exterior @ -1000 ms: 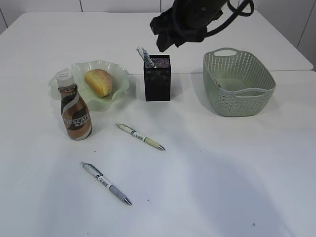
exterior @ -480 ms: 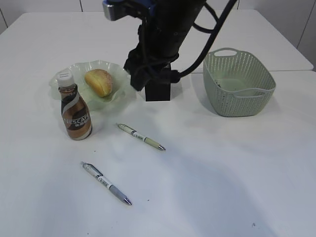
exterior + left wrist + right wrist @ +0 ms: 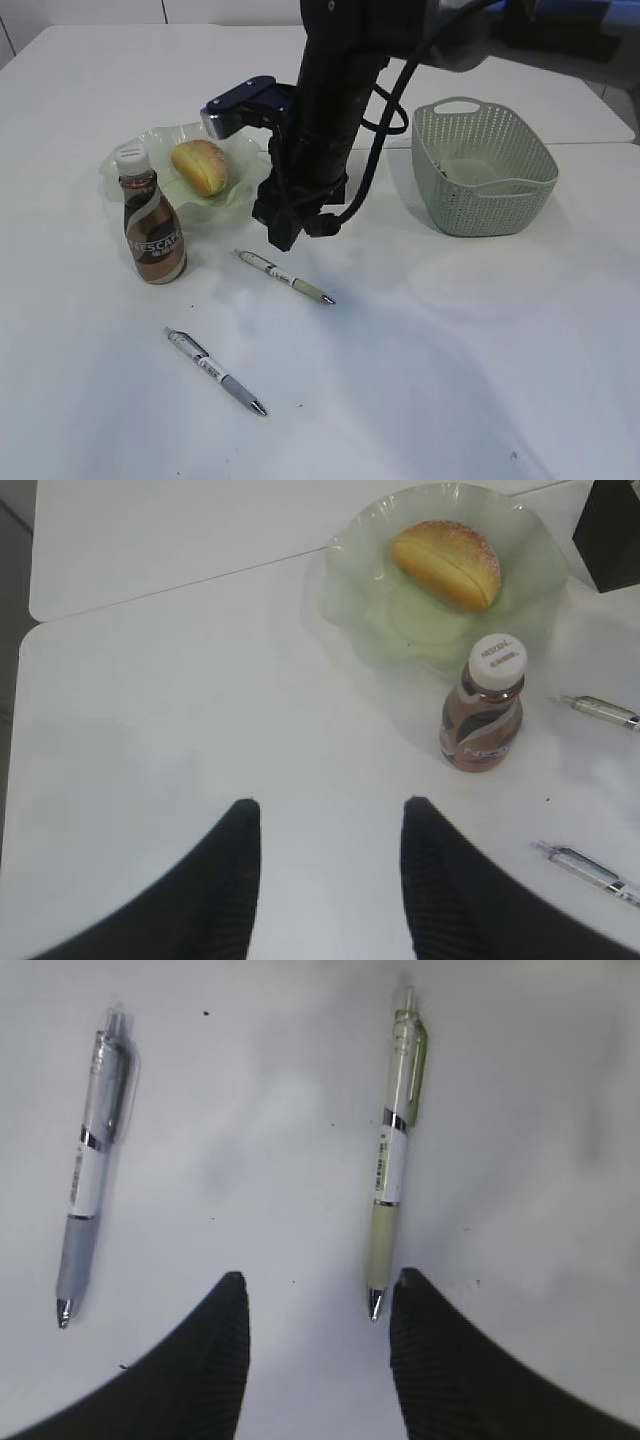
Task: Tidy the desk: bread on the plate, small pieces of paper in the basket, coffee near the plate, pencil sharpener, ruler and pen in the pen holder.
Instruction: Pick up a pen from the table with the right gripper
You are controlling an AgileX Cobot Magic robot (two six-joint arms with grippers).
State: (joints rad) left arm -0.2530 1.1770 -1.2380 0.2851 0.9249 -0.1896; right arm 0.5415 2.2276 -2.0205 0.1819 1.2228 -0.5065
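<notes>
exterior view: right gripper (image 3: 283,238) has dropped from above the pen holder toward the desk (image 3: 450,350) — fingers spread, empty, above the cream pen (image 3: 285,276), likely next for the holder.

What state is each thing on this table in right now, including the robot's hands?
bread: lying in the plate.
plate: upright, holding the bread.
coffee bottle: standing, capped, beside the plate.
green pen: lying loose on the desk.
grey pen: lying loose on the desk.
basket: upright; contents unclear.
right gripper: open, empty, above the green pen.
left gripper: open, empty.
</notes>
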